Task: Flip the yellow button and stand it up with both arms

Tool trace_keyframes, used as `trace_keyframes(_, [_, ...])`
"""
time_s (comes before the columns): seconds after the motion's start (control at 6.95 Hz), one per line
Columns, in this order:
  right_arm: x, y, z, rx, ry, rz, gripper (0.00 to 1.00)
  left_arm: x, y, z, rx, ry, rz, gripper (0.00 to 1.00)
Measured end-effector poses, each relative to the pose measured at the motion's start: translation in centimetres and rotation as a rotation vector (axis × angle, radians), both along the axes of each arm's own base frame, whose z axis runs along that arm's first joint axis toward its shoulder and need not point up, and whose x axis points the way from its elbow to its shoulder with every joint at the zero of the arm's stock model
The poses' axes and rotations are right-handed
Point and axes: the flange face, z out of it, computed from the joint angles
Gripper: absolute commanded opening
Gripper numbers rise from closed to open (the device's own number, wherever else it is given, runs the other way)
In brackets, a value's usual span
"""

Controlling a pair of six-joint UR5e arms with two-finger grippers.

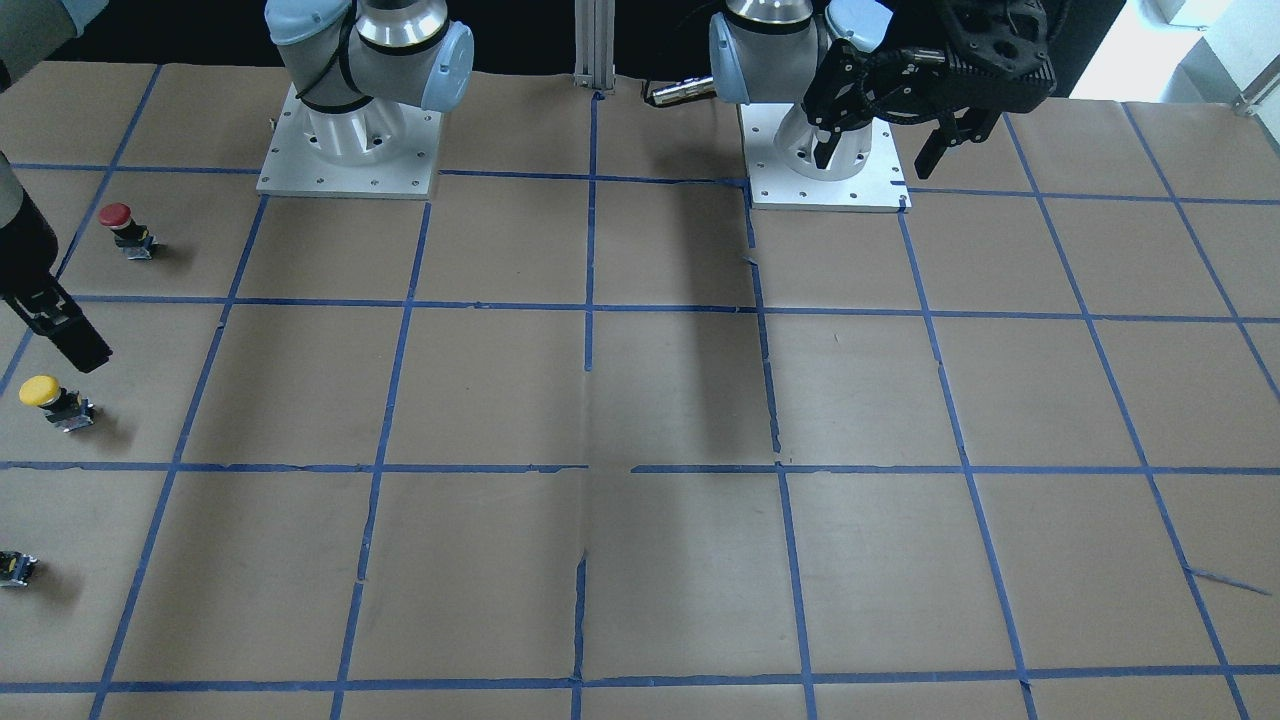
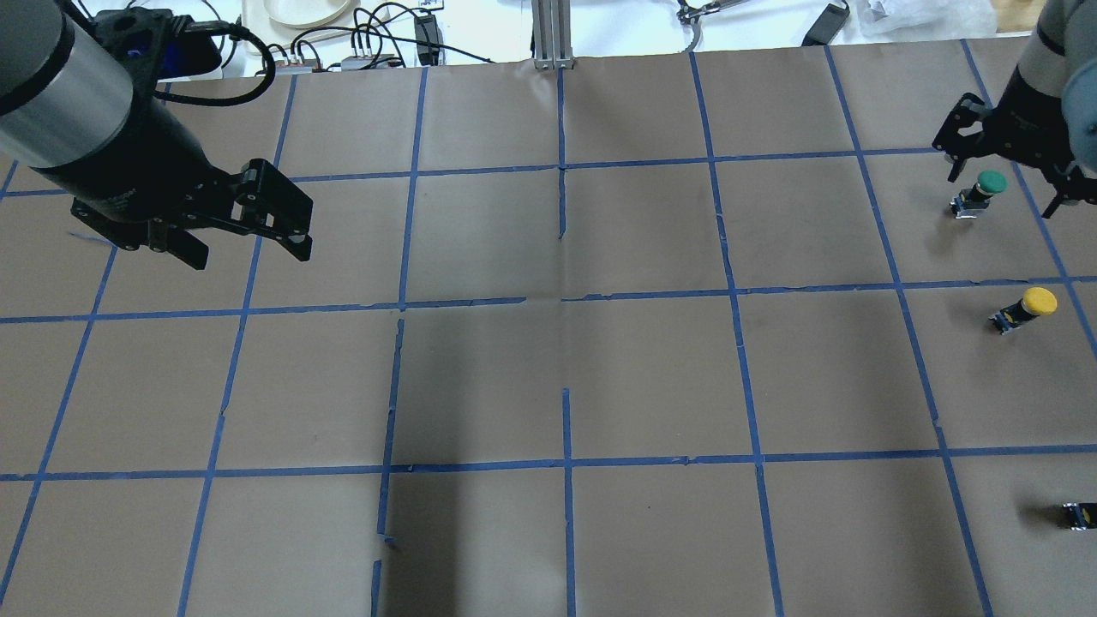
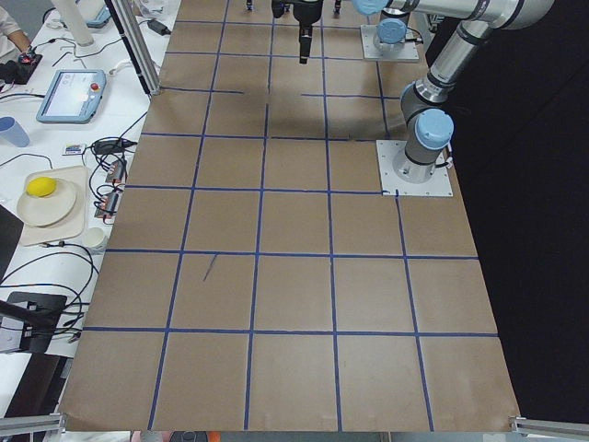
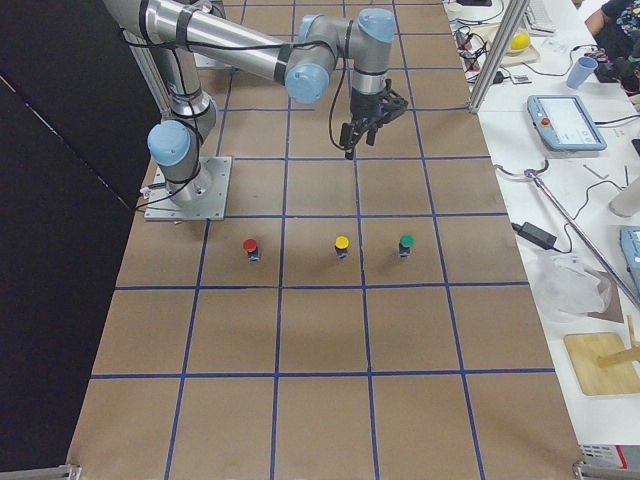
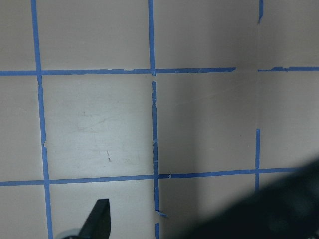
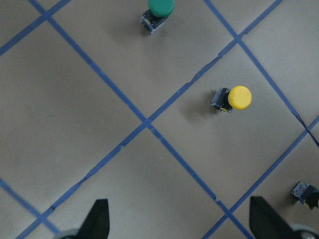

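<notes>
sitting near the spread-open right end effector, the yellow button favours that arm — the open left end effector hangs well apart.

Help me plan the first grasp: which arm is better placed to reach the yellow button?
Right. The right gripper hangs open close to the yellow button; the left gripper is far across the table.

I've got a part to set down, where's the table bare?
Bare: the middle squares of the table, from the left end effector to the yellow button. Crowded: the robot's right side, where it lines up with the red button and green button near the right end effector.
</notes>
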Motion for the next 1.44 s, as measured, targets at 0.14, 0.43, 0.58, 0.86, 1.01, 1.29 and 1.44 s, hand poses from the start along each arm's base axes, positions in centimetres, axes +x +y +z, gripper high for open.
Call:
trace_keyframes(0.14, [2.2, -0.1, 1.6, 0.012, -0.074, 0.065, 1.00, 0.0, 0.0, 0.0, 0.000, 0.000, 0.000, 1.00])
trace_keyframes(0.43, [5.6, 1.2, 4.4, 0.027, -0.187, 0.290, 1.00, 0.0, 0.0, 0.0, 0.000, 0.000, 0.000, 1.00])
trace_keyframes(0.58, [7.7, 2.3, 5.7, 0.008, -0.249, 0.407, 1.00, 0.0, 0.0, 0.0, 0.000, 0.000, -0.001, 1.00])
trace_keyframes(0.86, [11.7, 5.3, 5.5, 0.071, -0.242, 0.529, 1.00, 0.0, 0.0, 0.0, 0.000, -0.001, -0.006, 1.00])
trace_keyframes(1.01, [13.7, 6.3, 5.0, 0.100, -0.228, 0.577, 1.00, 0.0, 0.0, 0.0, -0.001, -0.001, -0.007, 1.00])
trace_keyframes(1.29, [15.3, 7.1, 4.4, 0.120, -0.228, 0.617, 1.00, 0.0, 0.0, -0.1, -0.001, -0.001, -0.009, 1.00])
trace_keyframes(1.44, [15.6, 7.2, 4.3, 0.124, -0.230, 0.625, 1.00, 0.0, 0.0, -0.1, -0.002, -0.001, -0.010, 1.00])
